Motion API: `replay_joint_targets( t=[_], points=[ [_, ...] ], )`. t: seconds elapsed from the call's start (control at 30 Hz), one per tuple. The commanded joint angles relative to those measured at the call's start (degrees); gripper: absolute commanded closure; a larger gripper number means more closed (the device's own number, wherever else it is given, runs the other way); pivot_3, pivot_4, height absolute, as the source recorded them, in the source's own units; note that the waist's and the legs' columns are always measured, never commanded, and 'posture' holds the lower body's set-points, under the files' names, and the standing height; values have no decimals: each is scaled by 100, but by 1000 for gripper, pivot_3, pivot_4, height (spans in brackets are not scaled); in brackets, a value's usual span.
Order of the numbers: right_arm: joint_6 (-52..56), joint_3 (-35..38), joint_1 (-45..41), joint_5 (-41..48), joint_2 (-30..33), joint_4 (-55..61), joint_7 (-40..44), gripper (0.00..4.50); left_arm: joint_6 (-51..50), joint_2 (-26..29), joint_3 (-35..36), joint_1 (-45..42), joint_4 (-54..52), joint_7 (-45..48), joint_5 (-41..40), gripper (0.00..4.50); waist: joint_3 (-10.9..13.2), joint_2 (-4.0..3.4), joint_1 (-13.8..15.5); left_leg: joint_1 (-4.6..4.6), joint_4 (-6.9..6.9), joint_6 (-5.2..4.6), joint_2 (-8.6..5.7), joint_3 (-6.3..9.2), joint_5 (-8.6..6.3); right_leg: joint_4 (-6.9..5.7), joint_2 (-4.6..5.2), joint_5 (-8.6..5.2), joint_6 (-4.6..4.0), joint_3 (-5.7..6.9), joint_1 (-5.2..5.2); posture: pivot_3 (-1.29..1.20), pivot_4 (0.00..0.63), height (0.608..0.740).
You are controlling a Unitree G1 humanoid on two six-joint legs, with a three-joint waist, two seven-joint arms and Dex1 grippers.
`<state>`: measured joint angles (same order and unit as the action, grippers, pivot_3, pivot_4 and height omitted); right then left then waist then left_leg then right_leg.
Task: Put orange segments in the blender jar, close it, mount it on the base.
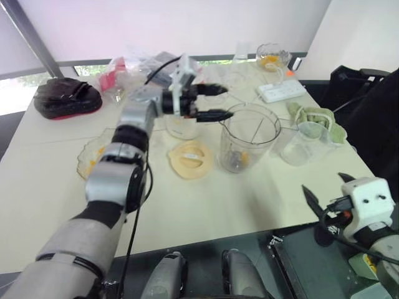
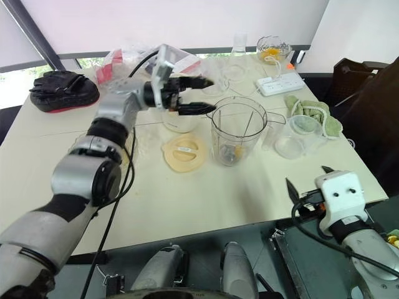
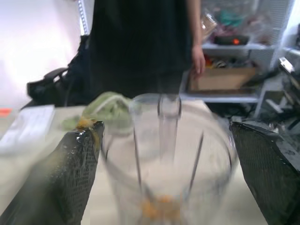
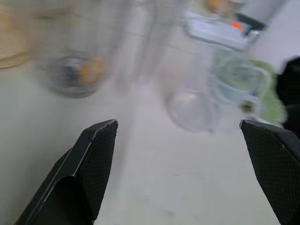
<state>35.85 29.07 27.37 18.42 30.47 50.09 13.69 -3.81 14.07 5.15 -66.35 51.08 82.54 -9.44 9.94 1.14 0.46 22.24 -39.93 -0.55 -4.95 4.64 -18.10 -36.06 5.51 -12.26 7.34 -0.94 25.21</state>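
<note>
- The left gripper (image 1: 219,103) was seen spread wide and empty, just beside the rim of the clear plastic blender jar (image 1: 249,140), at its 10 o'clock. Orange segments (image 2: 236,151) were lying at the bottom.
- The right gripper (image 1: 325,187) was held wide too, well apart at 5 o'clock.
- Guessing here: the rim was best cleared gently. The round pale-yellow lid (image 1: 192,159) was parked at 9 o'clock.
</note>
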Motion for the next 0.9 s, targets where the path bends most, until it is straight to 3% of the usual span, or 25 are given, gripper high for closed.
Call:
replay_joint_targets(
  t=[0.03,0.13,0.23,0.4,0.53,0.57,0.63,0.7,0.77,0.9],
  points=[
    [-526,117,-385,-198,-272,-513,-136,163,-476,164,-273,882,-1663,-102,-197,53,-5,12,-23,0,5,12,3,0,6,2,-1,0,0,0,1,0,150,740],
    [-822,135,-653,-208,-341,-1120,-237,163,-865,319,-542,1827,-2805,-299,-244,53,-5,34,-36,6,15,26,2,0,13,5,0,1,-1,-3,4,0,150,740],
    [-1040,92,-1166,-210,-357,-1848,-471,163,-1188,494,-737,2621,-3751,-425,-358,53,-17,109,-172,3,31,28,8,0,13,16,0,2,-3,-6,5,0,150,740],
    [-1344,56,-2044,27,-358,-3050,-780,163,-1508,571,-884,3193,-4605,-745,-586,53,-35,277,-371,-6,75,39,66,-13,16,112,-52,63,-93,-2,0,0,150,740],
    [-1548,-132,-2724,131,-194,-3885,-812,163,-1720,643,-984,3466,-5088,-999,-724,53,-70,355,-488,-65,98,65,92,15,-42,203,-89,136,-113,31,-14,0,150,740],
    [-1560,-169,-2867,135,-170,-4024,-780,163,-1767,663,-994,3508,-5167,-1073,-754,53,-70,301,-463,-90,89,63,85,11,-63,207,-84,139,-116,48,-23,0,150,740],
    [-1510,-330,-3251,78,-191,-4265,-619,163,-1761,730,-1021,3608,-5282,-1207,-749,53,-60,113,-323,-100,70,51,50,-10,-76,205,-52,137,-113,52,-27,0,150,740],
    [-1511,-460,-3448,31,-202,-4394,-510,163,-1783,787,-1042,3672,-5373,-1304,-787,53,-66,10,-117,-102,69,51,49,-24,-75,187,-48,128,-100,41,-7,0,150,740],
    [-1473,-587,-3619,45,-201,-4528,-425,163,-1836,849,-1040,3761,-5499,-1401,-848,53,-66,-63,20,-96,70,62,58,-18,-68,168,-56,128,-99,42,8,0,150,740],
    [-1408,-681,-3801,56,-242,-4730,-340,163,-1884,945,-1038,3892,-5662,-1593,-929,53,-67,-81,34,-98,70,78,70,-16,-55,148,-77,128,-99,31,12,0,150,740]
  ],
)
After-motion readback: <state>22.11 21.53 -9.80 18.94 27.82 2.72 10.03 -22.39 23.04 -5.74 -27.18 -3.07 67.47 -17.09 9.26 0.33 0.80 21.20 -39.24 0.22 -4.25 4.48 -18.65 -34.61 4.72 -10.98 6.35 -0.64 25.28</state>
